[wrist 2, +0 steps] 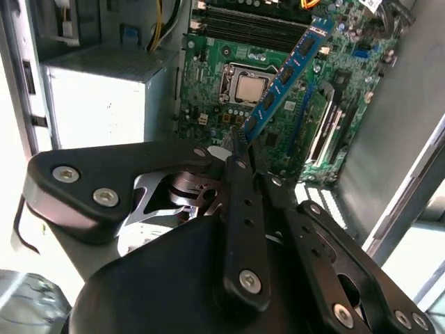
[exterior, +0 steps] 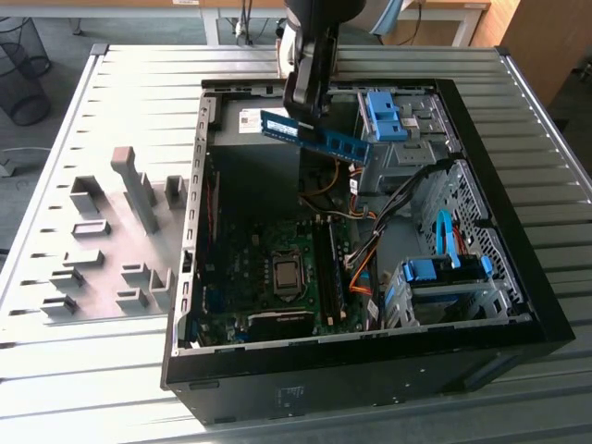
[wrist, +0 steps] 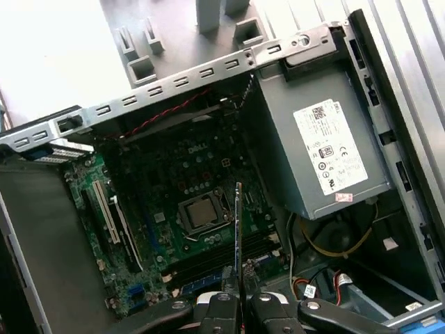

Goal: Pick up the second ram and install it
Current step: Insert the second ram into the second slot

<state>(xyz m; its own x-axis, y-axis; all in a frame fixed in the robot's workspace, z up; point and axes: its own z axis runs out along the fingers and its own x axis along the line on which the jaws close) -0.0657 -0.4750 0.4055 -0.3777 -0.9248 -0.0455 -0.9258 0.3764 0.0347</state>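
Carriage is the step in hand — the tool (exterior: 302, 118), closed near the middle of the second ram (exterior: 314, 135), holds the stick in the air above the open computer case (exterior: 518, 277), over the end of the case that houses the grey power supply (wrist: 316, 149). In the exterior view the blue-green stick juts out from the fingers on both sides, roughly level, white sticker showing near one end. In both wrist views the stick is seen pinched between the two black fingers (wrist 2: 245, 209), its free length reaching out over the motherboard (wrist: 174, 209) with the processor socket (wrist: 202, 212) beneath. To do this well, I judge the stick must be brought parallel to the long memory slots (wrist 2: 250, 26) beside the socket and set square over a free one before any pressing — a tilt would likely jam an end or stress the thin board. The grip near the middle leaves both ends free to sag or swing, so slow motion seems wise. As for containers, the case holds the motherboard, the power supply, bundles of orange and black cables (exterior: 365, 264) and the drive bays with their bright blue latches (exterior: 387, 116). Outside it, grey holder blocks (exterior: 139, 190) stand on the slatted tabletop (exterior: 92, 370).
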